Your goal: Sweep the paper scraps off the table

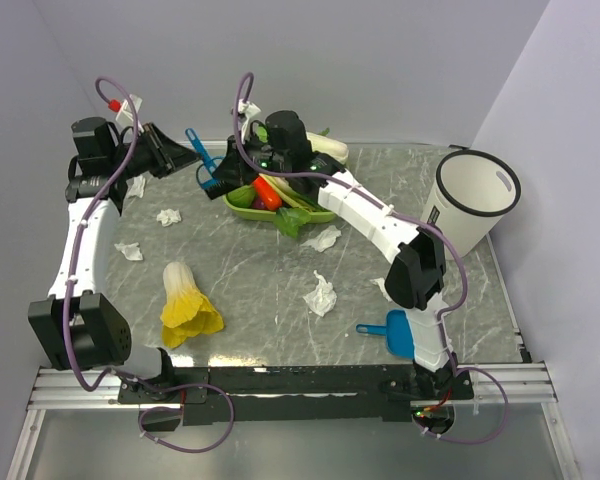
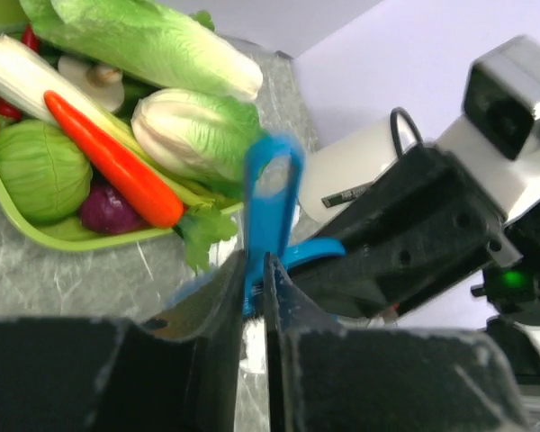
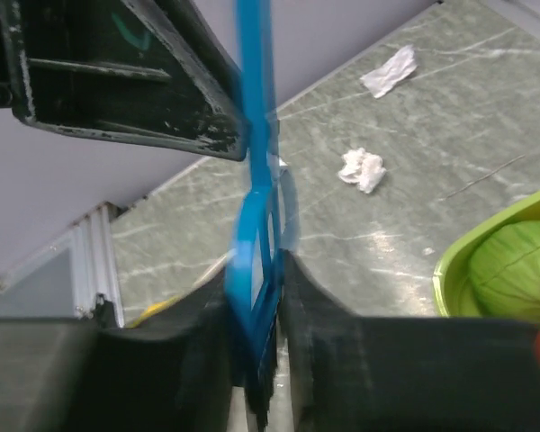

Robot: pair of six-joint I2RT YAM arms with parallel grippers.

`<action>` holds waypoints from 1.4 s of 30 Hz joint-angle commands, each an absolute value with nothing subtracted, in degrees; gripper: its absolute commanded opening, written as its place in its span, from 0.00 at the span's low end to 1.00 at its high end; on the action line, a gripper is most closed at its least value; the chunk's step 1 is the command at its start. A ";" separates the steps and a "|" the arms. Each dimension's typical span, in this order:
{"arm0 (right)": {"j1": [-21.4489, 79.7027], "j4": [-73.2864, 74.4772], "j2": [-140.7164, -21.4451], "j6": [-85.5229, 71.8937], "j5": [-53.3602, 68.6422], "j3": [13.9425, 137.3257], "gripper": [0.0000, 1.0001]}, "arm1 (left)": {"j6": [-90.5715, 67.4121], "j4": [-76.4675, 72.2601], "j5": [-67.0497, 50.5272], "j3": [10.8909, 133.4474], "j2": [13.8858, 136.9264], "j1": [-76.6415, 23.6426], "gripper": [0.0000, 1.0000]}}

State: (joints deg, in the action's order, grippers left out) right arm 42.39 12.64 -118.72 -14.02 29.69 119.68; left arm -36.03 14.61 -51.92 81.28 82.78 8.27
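Two grippers meet over the far side of the table (image 1: 250, 275), both clamped on one blue brush (image 2: 272, 193). The left gripper (image 2: 253, 270) pinches the handle just below its looped end, fingers pressed tight against the plastic. The right gripper (image 3: 255, 310) squeezes the other end of the same brush, its fingers closed on either side of the blue strip, so the two end effectors nearly face each other with only the brush between them.

The paper scraps (image 1: 320, 295) lie on the marble, all on the base side of the grippers and apart from them. Three sit near the left gripper, toward the left arm's base. Others lie to the right of the right gripper, under its forearm and further out.

Just to the right of the right gripper sits a green tray (image 1: 242, 212) of vegetables. A yellow cabbage (image 1: 187, 305), a blue dustpan (image 1: 398, 332) and a white bin (image 1: 475, 205) stand well away.
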 commanded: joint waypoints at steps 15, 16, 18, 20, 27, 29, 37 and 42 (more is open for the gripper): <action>30.15 18.88 -106.01 7.98 45.07 105.92 0.00 | 8.03 42.94 -59.68 92.98 83.85 7.82 0.81; 29.36 19.85 -103.91 9.74 47.18 103.73 0.00 | 19.22 46.72 -59.24 93.95 83.50 7.82 0.83; 27.78 23.54 -101.88 15.88 47.90 101.79 0.00 | 30.18 54.82 -58.10 93.00 81.14 7.47 0.85; 27.42 29.14 -99.41 24.72 48.78 99.76 0.00 | 44.61 58.35 -56.35 90.98 78.85 6.25 0.90; 27.86 37.18 -95.28 40.07 53.44 96.51 0.00 | 48.08 52.38 -51.42 84.72 73.38 -4.29 0.88; 28.39 37.00 -94.31 41.12 52.74 95.28 0.00 | 46.68 52.82 -51.77 86.13 74.70 -6.85 0.86; 29.18 36.65 -91.76 43.33 51.59 91.67 0.00 | 34.57 45.28 -54.92 88.51 77.96 -11.24 0.74; 29.27 36.12 -92.99 39.55 54.31 93.78 0.00 | 32.25 42.53 -55.81 88.76 79.44 -13.88 0.61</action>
State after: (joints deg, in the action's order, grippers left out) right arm 28.91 37.82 -95.88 40.16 50.48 91.68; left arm 35.09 46.19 -52.75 87.11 78.70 -11.84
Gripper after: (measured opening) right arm 0.142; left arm 0.663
